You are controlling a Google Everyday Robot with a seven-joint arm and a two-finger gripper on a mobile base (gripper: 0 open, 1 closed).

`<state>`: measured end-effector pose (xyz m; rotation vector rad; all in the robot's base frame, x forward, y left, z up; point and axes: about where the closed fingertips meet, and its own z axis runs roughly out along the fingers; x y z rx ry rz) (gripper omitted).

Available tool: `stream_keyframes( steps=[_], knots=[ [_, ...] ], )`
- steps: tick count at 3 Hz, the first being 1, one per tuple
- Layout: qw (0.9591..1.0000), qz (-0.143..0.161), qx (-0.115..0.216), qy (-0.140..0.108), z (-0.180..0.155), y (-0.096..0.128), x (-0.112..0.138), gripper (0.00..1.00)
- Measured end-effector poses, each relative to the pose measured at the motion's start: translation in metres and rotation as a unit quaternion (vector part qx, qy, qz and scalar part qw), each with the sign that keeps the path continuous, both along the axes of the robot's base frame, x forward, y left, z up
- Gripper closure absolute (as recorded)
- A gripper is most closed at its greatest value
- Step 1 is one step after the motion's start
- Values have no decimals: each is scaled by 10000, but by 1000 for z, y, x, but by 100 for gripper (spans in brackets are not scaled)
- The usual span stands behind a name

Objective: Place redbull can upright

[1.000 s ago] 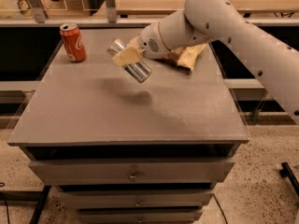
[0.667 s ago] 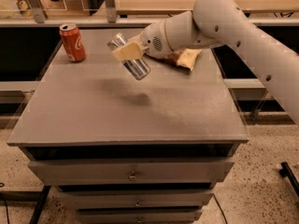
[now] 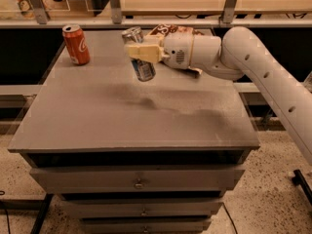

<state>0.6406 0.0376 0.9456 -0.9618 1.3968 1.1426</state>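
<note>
The gripper (image 3: pixel 138 52) is over the far middle of the grey cabinet top (image 3: pixel 97 126), reaching in from the right on the end of the white arm (image 3: pixel 253 67). Its tan fingers (image 3: pixel 146 52) are clamped across the middle of the redbull can (image 3: pixel 143 69), one finger lying flat across the side that faces the camera.

The can hangs in the air, clear of the surface, with its shadow (image 3: pixel 141 101) on the grey top a little nearer than the can itself. Its long axis is close to vertical but not quite: the shiny top rim points up and leans slightly left, while the blue-patched base points down and sits a touch to the right.

A red cola can (image 3: pixel 76 45) stands upright near the far left corner, well apart from the gripper. A crumpled snack bag (image 3: pixel 168 30) shows just behind the arm's wrist at the far edge. Drawers (image 3: pixel 136 179) line the near face of the cabinet.
</note>
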Motion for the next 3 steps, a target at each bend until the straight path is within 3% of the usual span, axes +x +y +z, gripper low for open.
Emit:
stream_keyframes(
  steps=[1, 2, 3],
  knots=[
    [9995, 122, 151, -235, 5, 9, -5, 100],
    [9996, 115, 134, -217, 5, 9, -4, 100],
    [9991, 102, 346, -209, 5, 5, -5, 100]
  ],
)
